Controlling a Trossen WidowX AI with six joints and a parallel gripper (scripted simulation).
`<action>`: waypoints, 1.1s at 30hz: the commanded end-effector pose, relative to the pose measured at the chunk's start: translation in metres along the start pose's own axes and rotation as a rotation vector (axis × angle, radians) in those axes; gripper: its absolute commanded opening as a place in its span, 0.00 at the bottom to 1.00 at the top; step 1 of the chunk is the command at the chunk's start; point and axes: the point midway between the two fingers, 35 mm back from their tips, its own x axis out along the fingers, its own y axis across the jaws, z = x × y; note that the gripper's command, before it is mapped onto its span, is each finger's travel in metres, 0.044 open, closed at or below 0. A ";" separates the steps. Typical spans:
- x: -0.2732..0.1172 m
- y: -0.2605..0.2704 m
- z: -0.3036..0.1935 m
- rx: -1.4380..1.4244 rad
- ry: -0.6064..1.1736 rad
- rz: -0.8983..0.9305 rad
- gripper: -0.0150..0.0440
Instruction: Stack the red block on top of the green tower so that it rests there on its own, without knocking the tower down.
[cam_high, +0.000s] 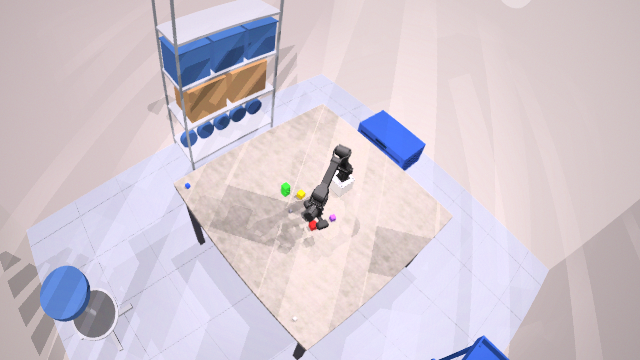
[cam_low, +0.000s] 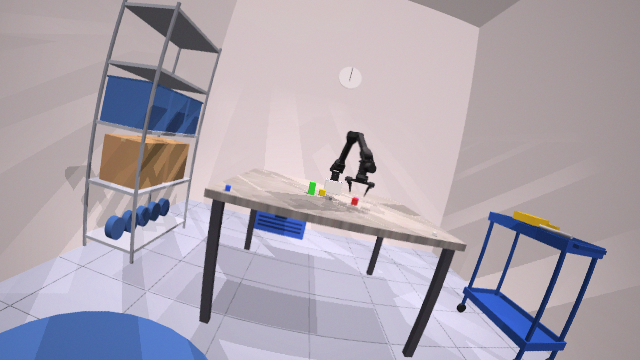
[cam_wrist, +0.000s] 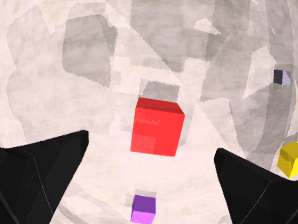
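- Red block (cam_wrist: 157, 127) sits flat on the counter (cam_high: 260, 270), near the middle of the top and well away from every edge.
- Wrist view: the red block lies between the two black fingers, which stand wide apart at about 8 and 4 o'clock of the block, touching nothing.
- Jaws: the gripper (cam_low: 360, 187) is spread fully and holds nothing; from the exterior view it hangs just above the red block (cam_low: 354, 201), with a gap under its tips.
- Green tower (cam_high: 285, 188) stands upright at about 10 o'clock from the red block (cam_high: 312, 225) in the top view, well apart from it.
- Yellow block (cam_high: 300, 194) rests just beside the green tower, between the tower and the arm.
- Purple block (cam_wrist: 143, 209) lies near the red block, at 6 o'clock of it in the wrist view, not touching.
- Blue block (cam_high: 187, 185) sits right at the counter's far left corner; a small white block (cam_high: 295, 318) lies close to the near edge.
- Open counter surface stretches from the red block toward the near edge.
- Shelf rack (cam_low: 145, 125) beyond the counter holds blue bins (cam_low: 145, 107), a cardboard box (cam_low: 142, 160) below them, and blue cylinders (cam_low: 135, 217) on the lowest shelf.
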 end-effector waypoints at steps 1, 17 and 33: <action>0.008 -0.002 -0.001 0.002 -0.002 -0.004 1.00; 0.030 -0.002 -0.001 0.002 -0.002 -0.005 1.00; 0.054 -0.003 -0.002 0.002 -0.001 -0.005 1.00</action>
